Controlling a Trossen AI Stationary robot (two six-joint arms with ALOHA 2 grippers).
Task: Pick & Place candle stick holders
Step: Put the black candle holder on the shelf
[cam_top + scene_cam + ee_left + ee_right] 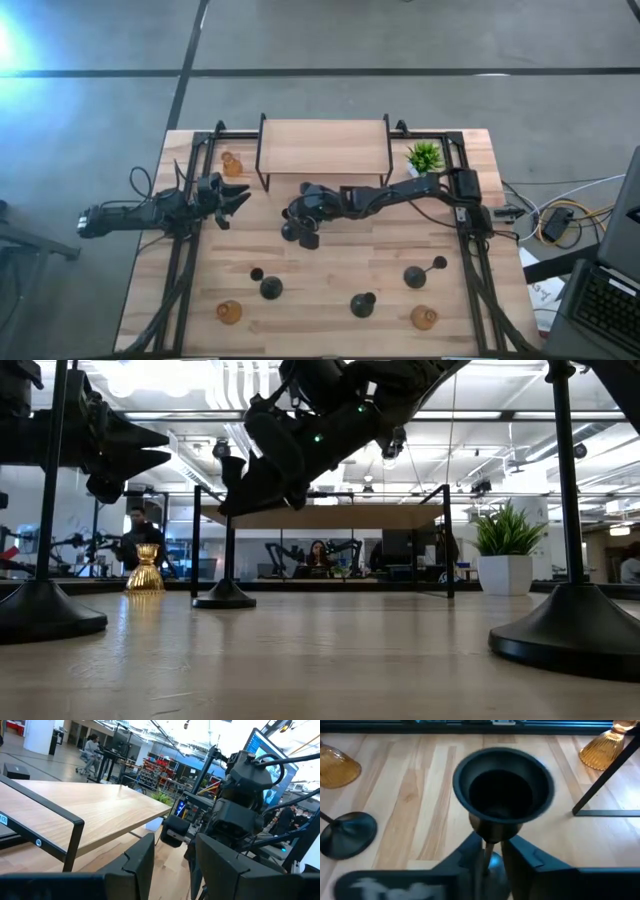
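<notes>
My right gripper (300,222) is over the table's middle, in front of the wooden shelf (323,147), shut on a black candle stick holder (503,785). The low view shows its base standing on the table (262,470). My left gripper (236,200) is open and empty at the left, level with the shelf's left end; its fingers show apart in the left wrist view (172,870). Three more black holders (271,288) (363,304) (416,275) stand or lie near the front edge. Amber holders stand at the far left (232,163), near left (230,312) and near right (424,318). My right gripper pinches the black holder's thin stem (486,854) between its two fingers, just below the top cup (504,780). The fingers come slanting down from the table's right side. The holder still stands on the table, and its cup opens toward the wrist camera.
The wooden shelf on black legs stands at the far middle. A small green potted plant (425,156) is at its right end. Black frame rails (187,250) (470,250) run along both table sides. Bare wood lies between the shelf and the front row of holders.
</notes>
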